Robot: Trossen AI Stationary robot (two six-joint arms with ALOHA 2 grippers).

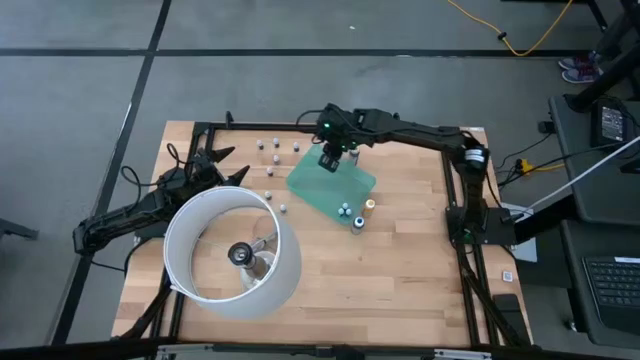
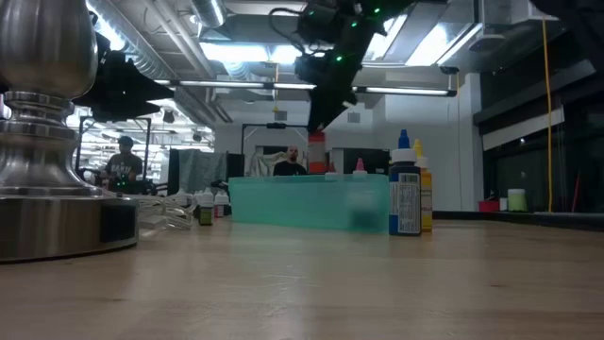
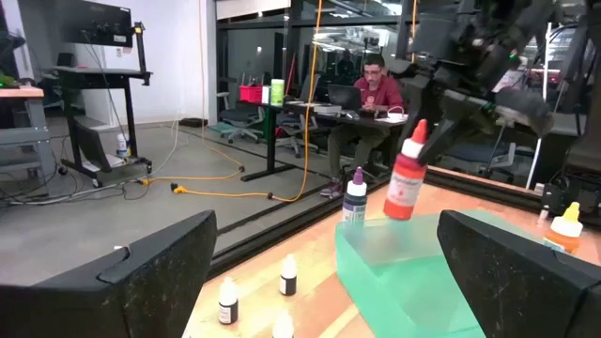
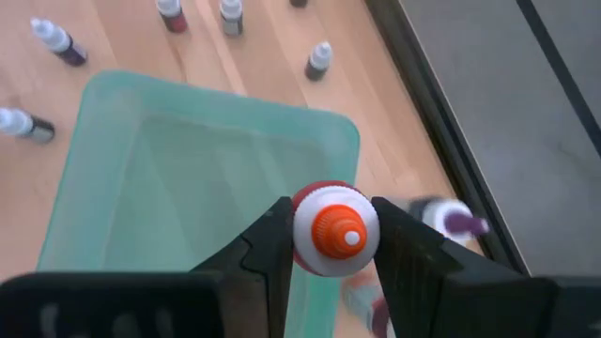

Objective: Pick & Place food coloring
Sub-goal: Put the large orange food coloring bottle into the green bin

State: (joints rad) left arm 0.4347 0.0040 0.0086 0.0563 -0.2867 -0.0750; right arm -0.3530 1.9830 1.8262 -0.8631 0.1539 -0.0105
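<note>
Orange food coloring bottle [image 4: 335,230], pinched in right hand [image 4: 331,246], above green tray [image 4: 178,178]

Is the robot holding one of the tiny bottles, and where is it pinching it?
Yes. The right gripper holds a red-orange food coloring bottle by its top, just under the cap, above the green tray. The left gripper is open and holds nothing.

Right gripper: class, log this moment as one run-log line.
right gripper: shut on orange-capped bottle | position: above green tray | left gripper: open, idle
</note>
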